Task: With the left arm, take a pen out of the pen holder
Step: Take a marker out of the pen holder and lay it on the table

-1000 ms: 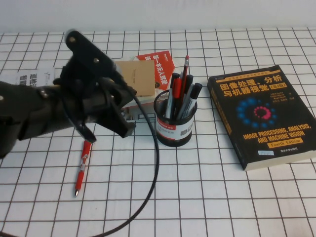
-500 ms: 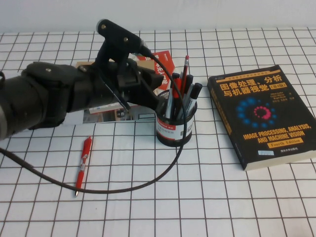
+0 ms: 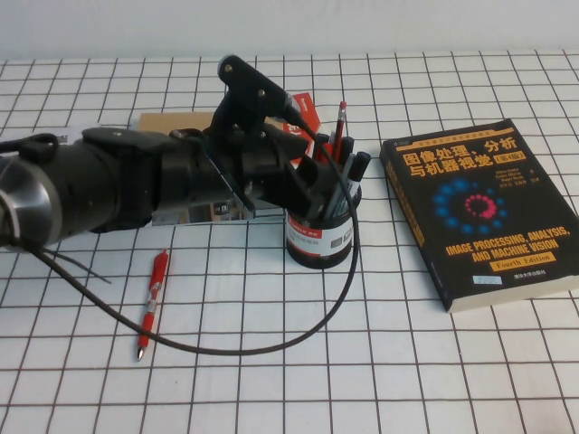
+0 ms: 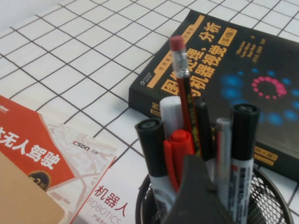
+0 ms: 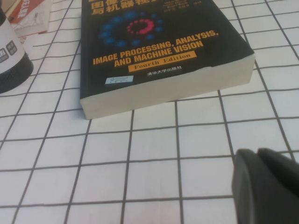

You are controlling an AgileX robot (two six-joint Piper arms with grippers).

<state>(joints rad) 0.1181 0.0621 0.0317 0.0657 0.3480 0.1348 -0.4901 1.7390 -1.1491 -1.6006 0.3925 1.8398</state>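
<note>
Now the left gripper (image 3: pixel 317 185) is hovering at nine o'clock of the pen holder (image 3: pixel 318 242), and I cannot tell how wide it stands; the right gripper (image 5: pixel 268 184) is hanging at six o'clock of the book (image 3: pixel 479 212).

White tabletop (image 3: pixel 452 380) with black grid lines; plain pale wall (image 3: pixel 362 23) behind; even light

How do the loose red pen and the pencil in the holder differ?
The pen lies flat on the table; the pencil stands in the holder. The pen is alone; the pencil is among markers. Both are red. Left gripper at the holder, right gripper near the black book.
</note>
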